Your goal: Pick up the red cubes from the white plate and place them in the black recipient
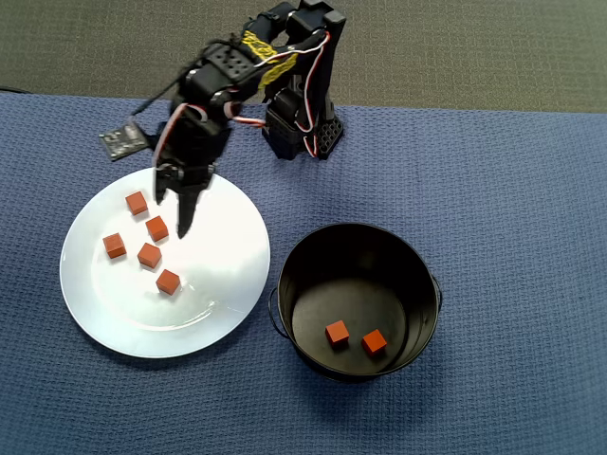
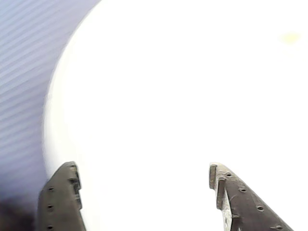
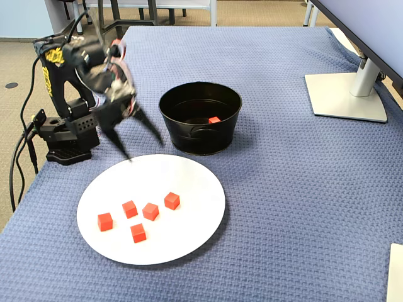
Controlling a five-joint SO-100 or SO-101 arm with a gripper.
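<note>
Several red cubes (image 1: pixel 149 255) lie on the left half of the white plate (image 1: pixel 228 256); they also show in the fixed view (image 3: pixel 150 211) on the plate (image 3: pixel 189 182). The black recipient (image 1: pixel 417 261) holds two red cubes (image 1: pixel 337 332); the fixed view shows one (image 3: pixel 215 119) inside the pot (image 3: pixel 200 135). My gripper (image 1: pixel 171 216) is open and empty, hovering over the plate's far edge, just beside the nearest cubes. It is also open in the fixed view (image 3: pixel 145 151). In the wrist view my gripper (image 2: pixel 142 168) shows only glaring white plate (image 2: pixel 192 96) between its fingers; no cube shows there.
The arm's base (image 3: pixel 69 135) stands behind the plate. A blue woven cloth (image 1: pixel 493 171) covers the table. A monitor stand (image 3: pixel 345 94) sits at the far right in the fixed view. The pot stands right of the plate in the overhead view.
</note>
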